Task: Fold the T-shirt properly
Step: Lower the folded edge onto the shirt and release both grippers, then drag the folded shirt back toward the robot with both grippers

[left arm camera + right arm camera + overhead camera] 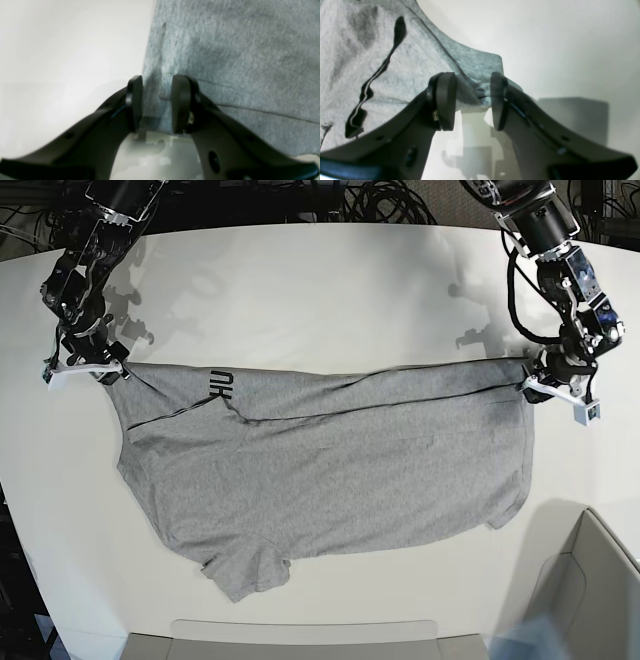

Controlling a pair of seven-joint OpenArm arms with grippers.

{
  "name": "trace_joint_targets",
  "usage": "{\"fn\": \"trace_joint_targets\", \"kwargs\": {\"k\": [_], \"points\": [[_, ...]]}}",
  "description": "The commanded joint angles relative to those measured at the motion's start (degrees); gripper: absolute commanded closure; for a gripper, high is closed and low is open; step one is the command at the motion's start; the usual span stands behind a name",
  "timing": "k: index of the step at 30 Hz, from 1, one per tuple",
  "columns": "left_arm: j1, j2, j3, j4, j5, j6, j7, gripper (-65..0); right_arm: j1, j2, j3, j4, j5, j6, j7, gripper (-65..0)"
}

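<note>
t-shirt: heathered grey knit, softly creased

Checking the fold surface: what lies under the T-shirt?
The white table shows all around the T-shirt, so it lies on that. Anything beneath the cloth itself is covered.

Most of the T-shirt's black lettering is folded under, unreadable.
</note>
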Motion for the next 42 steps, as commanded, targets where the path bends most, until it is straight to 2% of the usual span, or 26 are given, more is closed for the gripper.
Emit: {"fn": "trace_joint_targets", "kwargs": {"k": [1, 8, 14, 20, 28, 33, 35, 36, 38, 40, 42], "points": [[-0.8, -0.9, -0.1, 1.1, -0.5, -0.2, -0.9, -21.0, 1.0, 0.9, 0.0, 0.7, -0.4, -0.2, 1.1, -23.1], [-0.8, -0.9, -0.1, 1.1, -0.5, -0.2, -0.9, -21.0, 3.7, 0.9, -4.6, -5.3, -9.2, -0.1, 0.8, -23.1], [-0.8, -1.1, -0.5, 1.1, -0.5, -0.2, -0.9, -21.8, 3.6, 0.9, -4.8, -5.8, -9.4, 0.0, 0.8, -23.1], [-1.2, -1.1, -0.6, 1.1, -0.5, -0.2, 2.3, -30.0, 3.4, 1.2, -4.8, -5.6, -9.5, 0.1, 0.8, -23.1], [-1.1, -1.1, 0.6, -1.5, -0.3, -0.3, 3.2, -30.0, 2.7, 1.7, -5.0, -5.6, -9.3, 0.1, 0.8, -23.1], [-1.2, -1.2, 6.5, -5.5, -0.3, -0.3, 2.4, -30.0, 2.7, 1.7, -5.1, -5.6, -9.3, 0.2, 0.8, -23.1], [-1.0, -1.2, 7.2, -5.5, -0.5, -0.3, 2.3, -29.8, 2.7, 1.6, -6.1, -5.6, -9.3, 2.0, 0.8, -23.0], [-1.0, -1.1, 7.2, -5.5, -0.5, -0.3, 2.0, -29.1, 2.5, 1.6, -6.8, -5.6, -9.3, 3.4, 0.8, -22.6], [-0.9, -1.1, 7.2, -5.5, -0.5, -0.3, 2.1, -22.9, 1.9, 1.6, -7.9, -5.6, -9.3, 6.6, -0.3, -18.3], [-1.0, -1.2, 6.6, -5.5, -0.4, -0.2, 2.6, -10.4, 2.0, 1.5, -8.1, -4.6, -9.3, 9.1, -3.4, -9.1], [-0.9, -1.4, 6.6, -5.5, -0.2, -0.1, 2.6, 0.0, 2.0, 1.3, -8.1, -3.3, -9.3, 9.6, -5.1, 0.0]]}}
